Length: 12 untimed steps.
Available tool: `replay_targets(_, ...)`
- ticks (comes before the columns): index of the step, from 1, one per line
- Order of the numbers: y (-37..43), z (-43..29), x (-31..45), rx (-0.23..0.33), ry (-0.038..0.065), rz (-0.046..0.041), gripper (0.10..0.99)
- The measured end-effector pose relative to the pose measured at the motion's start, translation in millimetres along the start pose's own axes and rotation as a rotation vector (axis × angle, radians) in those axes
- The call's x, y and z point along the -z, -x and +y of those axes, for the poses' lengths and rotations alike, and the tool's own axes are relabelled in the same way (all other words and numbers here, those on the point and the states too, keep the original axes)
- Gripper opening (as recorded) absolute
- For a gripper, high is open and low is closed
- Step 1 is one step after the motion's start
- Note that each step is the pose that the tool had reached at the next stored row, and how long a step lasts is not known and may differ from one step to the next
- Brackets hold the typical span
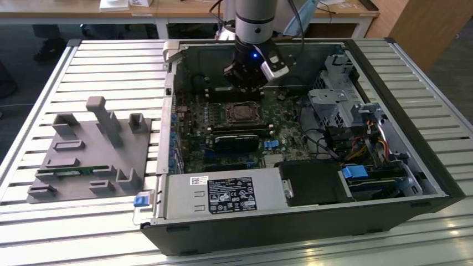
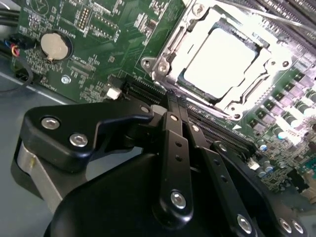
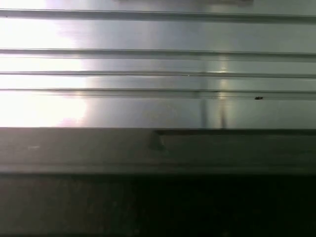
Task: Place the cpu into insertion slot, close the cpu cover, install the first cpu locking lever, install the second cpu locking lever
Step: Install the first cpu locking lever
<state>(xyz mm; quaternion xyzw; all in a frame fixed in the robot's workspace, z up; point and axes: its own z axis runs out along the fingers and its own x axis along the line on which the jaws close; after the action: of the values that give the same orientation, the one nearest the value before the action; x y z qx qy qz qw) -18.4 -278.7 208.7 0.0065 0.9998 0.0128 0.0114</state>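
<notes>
An open black computer case lies on a ribbed aluminium table, its green circuit board exposed. On the exterior view's left of the case, a matte grey moulded fixture with upright pegs and shallow pockets rests on the slats.

In the second wrist view the cpu appears as a flat square with a pale, dull metal top, glaring white under the light. It sits seated in the insertion slot, whose thin dark border shows along the chip's edge. The cpu cover, a thin shiny silver frame with a cut-out centre and bright screw heads at its corners, lies down flat around the chip. In the exterior view the same socket is a small dark square with a silvery rim near the board's middle. A round silver coin cell sits on the board well apart from the socket.

The gripper is glossy black with riveted linkage bars. Its fingers are drawn together at the tips with nothing between them, poised just beside the edge of the cover frame; whether they touch it cannot be told. In the exterior view the gripper hangs over the board just beyond the socket.

The first wrist view shows brushed aluminium slats above a dark edge.
</notes>
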Motion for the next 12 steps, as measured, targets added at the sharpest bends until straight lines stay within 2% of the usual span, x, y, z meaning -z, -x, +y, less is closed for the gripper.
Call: replay_targets(12,0.2,-5.5,0.1,0.0,0.0,0.0,0.118)
